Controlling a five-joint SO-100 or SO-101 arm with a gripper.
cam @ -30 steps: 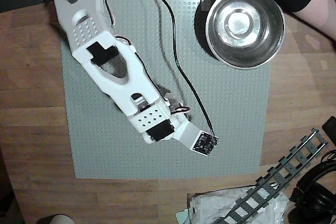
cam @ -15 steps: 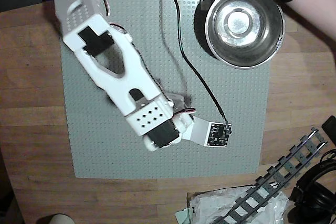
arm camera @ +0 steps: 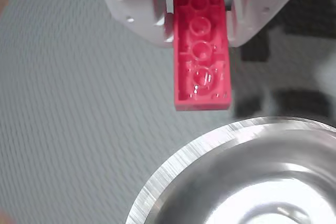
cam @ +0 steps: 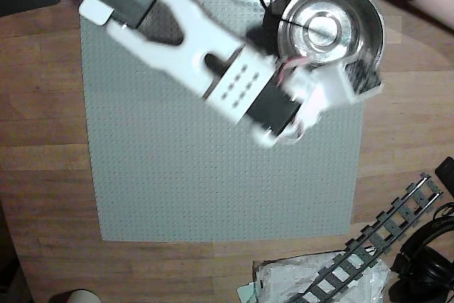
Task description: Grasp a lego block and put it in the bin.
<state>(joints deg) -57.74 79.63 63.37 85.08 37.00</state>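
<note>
**No readable text for you here**

You will find no word, number, brand or sign legible in either view. In the wrist view the lego block point(arm camera: 201, 51) shows only bare round sockets on its underside, without lettering you can make out, and the bin point(arm camera: 247, 177) has a plain brushed rim. In the overhead view the grey baseplate point(cam: 177, 175) carries studs alone, and the white arm point(cam: 213, 69) bears holes but no label you could read.
</note>
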